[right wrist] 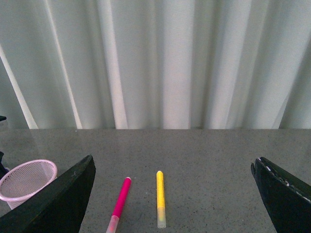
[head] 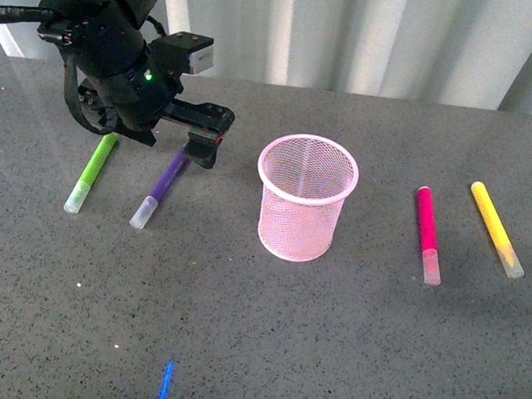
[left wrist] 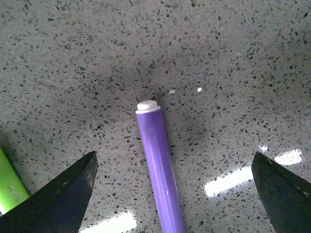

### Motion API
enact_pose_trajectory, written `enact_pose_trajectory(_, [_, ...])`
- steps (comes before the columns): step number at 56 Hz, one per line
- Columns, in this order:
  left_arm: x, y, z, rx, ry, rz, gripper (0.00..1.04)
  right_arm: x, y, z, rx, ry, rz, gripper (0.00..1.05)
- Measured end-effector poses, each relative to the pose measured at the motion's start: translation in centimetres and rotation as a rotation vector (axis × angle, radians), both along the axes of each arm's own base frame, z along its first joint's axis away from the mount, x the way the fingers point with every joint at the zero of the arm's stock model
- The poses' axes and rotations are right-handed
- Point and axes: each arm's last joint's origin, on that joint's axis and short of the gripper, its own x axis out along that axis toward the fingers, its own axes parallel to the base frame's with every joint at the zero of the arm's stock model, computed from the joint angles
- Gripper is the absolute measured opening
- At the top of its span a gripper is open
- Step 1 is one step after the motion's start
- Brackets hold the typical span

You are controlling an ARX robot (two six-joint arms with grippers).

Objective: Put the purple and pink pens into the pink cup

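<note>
The purple pen (head: 161, 188) lies flat on the grey table, left of the pink cup (head: 304, 198). My left gripper (head: 197, 140) hangs open just above the pen's far end; in the left wrist view the purple pen (left wrist: 159, 165) runs between the two dark fingers (left wrist: 58, 199), untouched. The pink pen (head: 427, 234) lies flat to the right of the cup, which stands upright and holds nothing. In the right wrist view my right gripper (right wrist: 175, 194) is open and raised, with the pink pen (right wrist: 119, 201) and the pink cup (right wrist: 25, 180) below it. The right arm is out of the front view.
A lime-green marker (head: 93, 171) lies left of the purple pen, close to the left arm. A yellow marker (head: 496, 227) lies right of the pink pen. A pale curtain (head: 369, 38) hangs behind the table's far edge. A small blue mark (head: 166, 382) sits near the front.
</note>
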Motion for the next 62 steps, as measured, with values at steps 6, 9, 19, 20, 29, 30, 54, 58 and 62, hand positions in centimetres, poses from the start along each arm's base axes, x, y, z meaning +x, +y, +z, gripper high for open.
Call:
enact_pose_trajectory(6, [0.1,-0.3,-0.4,0.006,-0.003,-0.003,0.98,0.0,0.0,0.0,0.000,0.000,0.000,0.98])
enact_pose_trajectory(9, [0.3,-0.3,-0.6,0.012,-0.005,-0.001,0.98,0.0,0.0,0.0,0.000,0.000,0.000,0.98])
enact_pose_trajectory(19, [0.6,-0.5,-1.2,0.031,-0.006,0.002,0.98,0.0,0.0,0.0,0.000,0.000,0.000,0.98])
enact_pose_trajectory(20, [0.6,-0.5,-1.2,0.031,-0.006,0.002,0.98,0.0,0.0,0.0,0.000,0.000,0.000,0.98])
enact_pose_trajectory(29, [0.7,-0.6,-2.1,0.050,-0.003,0.000,0.98,0.0,0.0,0.0,0.000,0.000,0.000,0.98])
enact_pose_trajectory(30, [0.7,-0.6,-2.1,0.051,-0.004,0.000,0.98,0.0,0.0,0.0,0.000,0.000,0.000,0.98])
enact_pose_trajectory(54, [0.8,-2.4,-2.4,0.058,-0.077,-0.031,0.29,0.0,0.0,0.0,0.000,0.000,0.000,0.98])
enact_pose_trajectory(58, [1.1,-2.2,-2.3,0.044,-0.093,-0.003,0.14,0.0,0.0,0.0,0.000,0.000,0.000,0.98])
enact_pose_trajectory(62, [1.3,-1.9,-1.9,0.028,-0.115,0.028,0.13,0.0,0.0,0.0,0.000,0.000,0.000,0.98])
